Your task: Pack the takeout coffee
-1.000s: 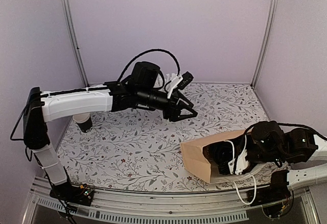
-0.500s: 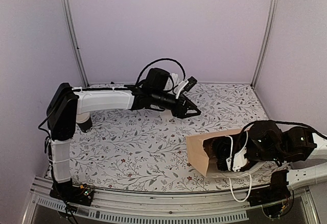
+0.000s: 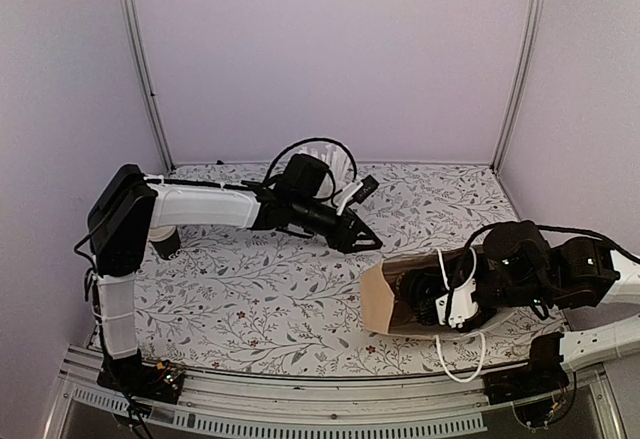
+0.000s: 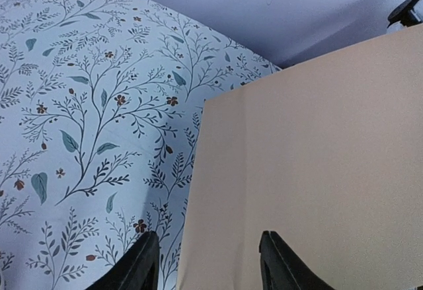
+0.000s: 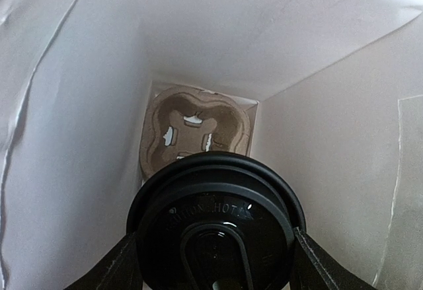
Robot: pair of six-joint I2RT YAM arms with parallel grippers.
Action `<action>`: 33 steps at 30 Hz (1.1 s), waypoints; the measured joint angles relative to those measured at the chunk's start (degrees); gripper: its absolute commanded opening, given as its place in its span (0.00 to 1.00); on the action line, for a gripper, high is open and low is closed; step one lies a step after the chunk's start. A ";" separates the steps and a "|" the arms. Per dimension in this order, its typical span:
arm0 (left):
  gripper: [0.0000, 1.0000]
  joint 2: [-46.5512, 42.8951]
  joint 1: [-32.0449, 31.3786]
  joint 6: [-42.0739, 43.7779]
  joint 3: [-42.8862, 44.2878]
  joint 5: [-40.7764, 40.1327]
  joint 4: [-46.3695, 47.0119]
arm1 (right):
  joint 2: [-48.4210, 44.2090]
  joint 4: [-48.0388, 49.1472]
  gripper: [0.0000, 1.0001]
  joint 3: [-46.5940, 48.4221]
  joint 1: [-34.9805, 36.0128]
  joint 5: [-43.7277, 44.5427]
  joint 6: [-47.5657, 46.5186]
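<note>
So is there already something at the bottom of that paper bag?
Yes, a brown moulded-pulp cup carrier lies at the far end of the paper bag, beyond the black-lidded cup.

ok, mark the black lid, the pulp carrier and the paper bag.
black lid (image 5: pixel 215 234): right wrist view, its top face.
pulp carrier (image 5: pixel 225 119): right wrist view, its right-hand lobe.
paper bag (image 4: pixel 317 158): left wrist view, its flat outer side.
</note>
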 measured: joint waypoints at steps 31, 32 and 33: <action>0.54 -8.15 -3.37 -3.98 -16.63 -2.36 8.92 | 4.81 8.39 0.31 -3.72 0.00 -7.96 -2.05; 0.54 -9.46 -3.17 -4.15 -17.90 -3.65 8.52 | 4.81 8.41 0.31 -3.69 0.00 -8.07 -2.05; 0.53 -10.47 -2.93 -4.35 -19.06 -4.76 8.15 | 4.81 8.41 0.31 -3.67 0.00 -8.22 -2.05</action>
